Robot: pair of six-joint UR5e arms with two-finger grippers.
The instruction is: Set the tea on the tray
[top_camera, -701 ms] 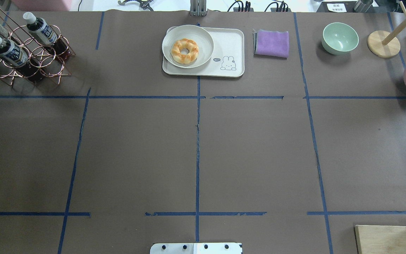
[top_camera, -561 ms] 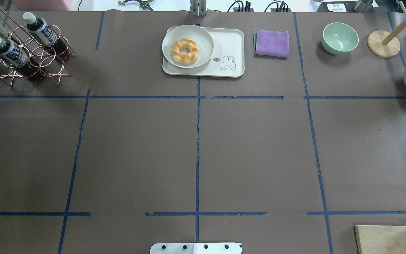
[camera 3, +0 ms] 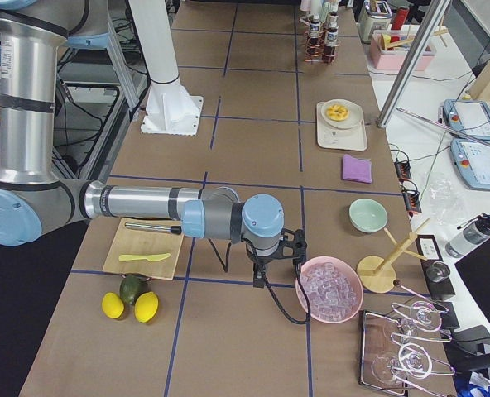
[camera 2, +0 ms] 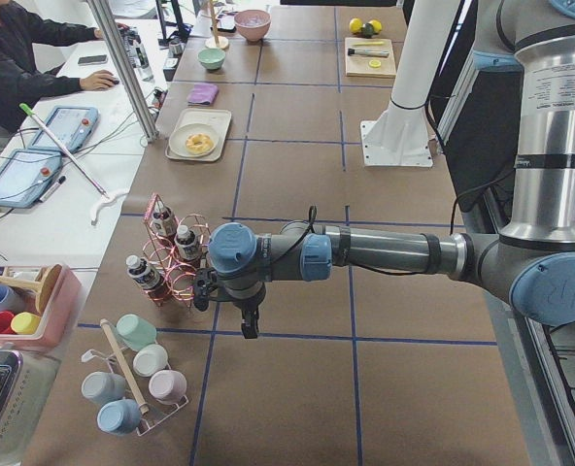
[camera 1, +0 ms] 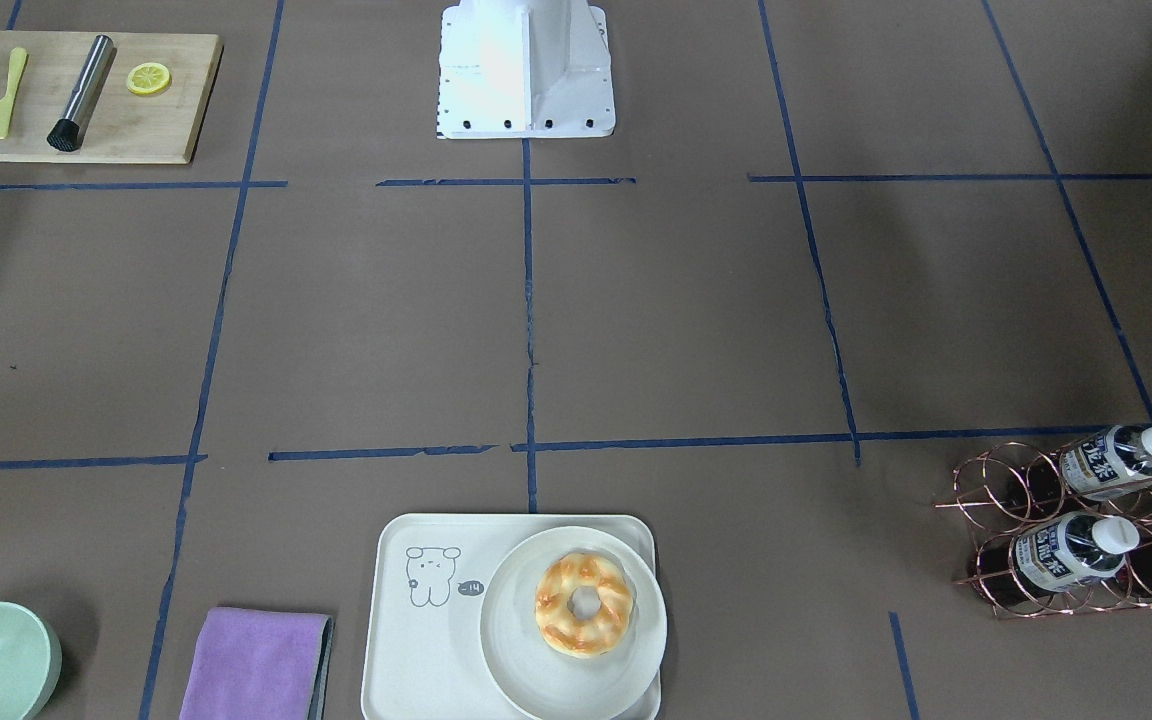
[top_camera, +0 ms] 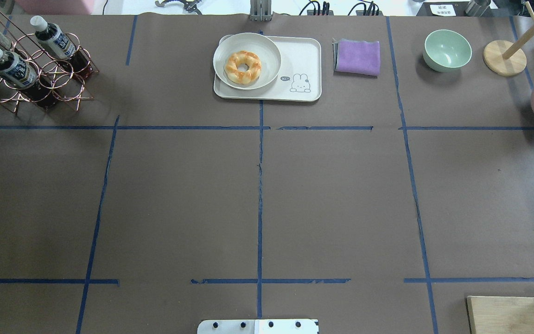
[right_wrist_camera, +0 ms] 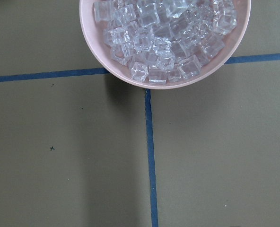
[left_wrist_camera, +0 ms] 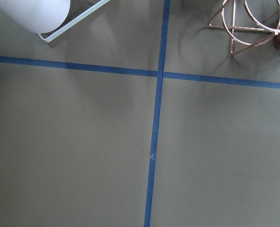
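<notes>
Three tea bottles lie tilted in a copper wire rack (top_camera: pixel 65 76) at the table's far left; the nearest to the middle is one tea bottle (top_camera: pixel 54 41) (camera 1: pixel 1121 455) (camera 2: pixel 186 243). The cream tray (top_camera: pixel 301 58) (camera 1: pixel 426 650) with a drawn rabbit sits at the far middle and bears a white plate (top_camera: pixel 267 51) with a donut (top_camera: pixel 244 67). My left gripper (camera 2: pixel 252 328) hangs over the table just beside the rack; it shows only in the left side view and is open. My right gripper (camera 3: pixel 260 279) hangs beside the pink ice bowl (camera 3: pixel 328 289); it is open.
A purple cloth (top_camera: pixel 357 56), a green bowl (top_camera: pixel 448 50) and a wooden stand (top_camera: pixel 504 58) lie right of the tray. A wooden board (camera 1: pixel 116 135) holds a muddler and a lemon slice. A mug rack (camera 2: pixel 132 379) stands left of the bottle rack.
</notes>
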